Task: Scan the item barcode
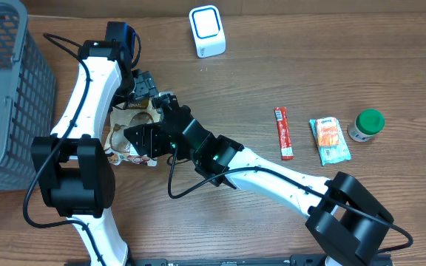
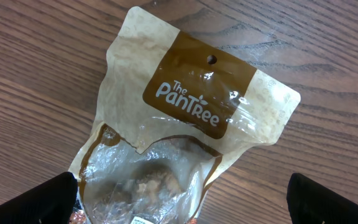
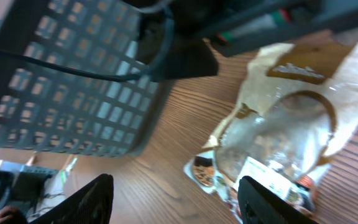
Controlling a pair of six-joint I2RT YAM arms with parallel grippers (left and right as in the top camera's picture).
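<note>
The item is a tan and brown snack bag (image 2: 191,106) marked "The PanTree", lying flat on the wooden table (image 1: 272,74). Its clear window shows brown pieces. In the overhead view the bag (image 1: 118,140) is mostly hidden under both grippers. My left gripper (image 2: 185,208) hangs above the bag's brown-labelled top end, open wide, with nothing between its fingers (image 2: 42,199). My right gripper (image 3: 179,202) is open over the bag's lower edge. One of its fingers (image 3: 272,202) overlaps the bag (image 3: 278,130) near a white label (image 3: 260,177); I cannot make out a barcode. The white and blue scanner (image 1: 207,31) stands at the back.
A grey mesh basket (image 1: 6,89) fills the left side, close to the bag and the left arm (image 1: 95,81). To the right lie a red stick pack (image 1: 283,133), an orange packet (image 1: 329,140) and a green-lidded jar (image 1: 366,124).
</note>
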